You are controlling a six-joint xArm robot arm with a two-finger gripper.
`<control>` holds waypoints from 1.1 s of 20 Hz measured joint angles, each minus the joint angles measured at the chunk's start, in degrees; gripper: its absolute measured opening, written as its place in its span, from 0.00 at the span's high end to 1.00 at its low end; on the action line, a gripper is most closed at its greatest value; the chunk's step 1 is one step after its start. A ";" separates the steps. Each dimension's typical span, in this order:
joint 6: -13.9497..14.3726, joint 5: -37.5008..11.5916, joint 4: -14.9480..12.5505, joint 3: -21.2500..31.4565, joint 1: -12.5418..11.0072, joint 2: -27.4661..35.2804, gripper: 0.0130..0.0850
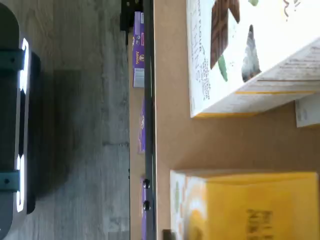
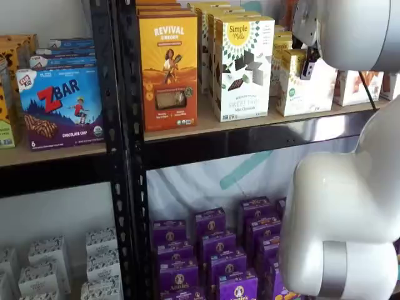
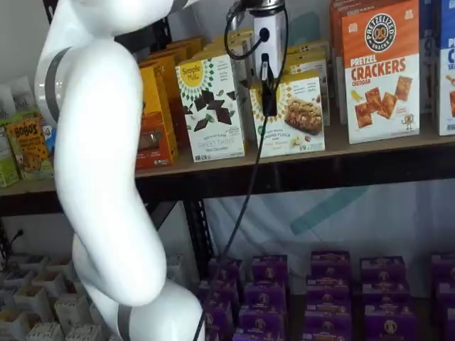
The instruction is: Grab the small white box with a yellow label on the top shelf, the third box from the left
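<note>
Box: small white carton with yellow sunburst label [image 3: 288, 114] stands at the front edge of the tan wooden top shelf [image 3: 370, 145], beside the taller dark-squared white carton [image 3: 211, 108].
Gripper: white-bodied gripper [image 3: 269, 89] hangs before it.
Fingers: seen side-on, can't tell.

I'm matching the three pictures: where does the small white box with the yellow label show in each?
Wrist view: the small white box, beside the carton with dark squares.
Shelf view: the box, behind the white arm.
Shelf view: the box, behind the pincer.
Shared landmark: the dark-squares carton.
</note>
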 joint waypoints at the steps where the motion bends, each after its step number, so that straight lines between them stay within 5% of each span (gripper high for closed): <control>1: -0.01 -0.01 0.04 0.01 -0.02 -0.02 0.50; 4: -0.04 -0.08 0.14 0.15 -0.06 -0.18 0.50; 8: -0.09 0.03 0.28 0.28 -0.14 -0.36 0.67; 22: -0.68 4.56 0.90 0.04 -1.39 -2.49 0.67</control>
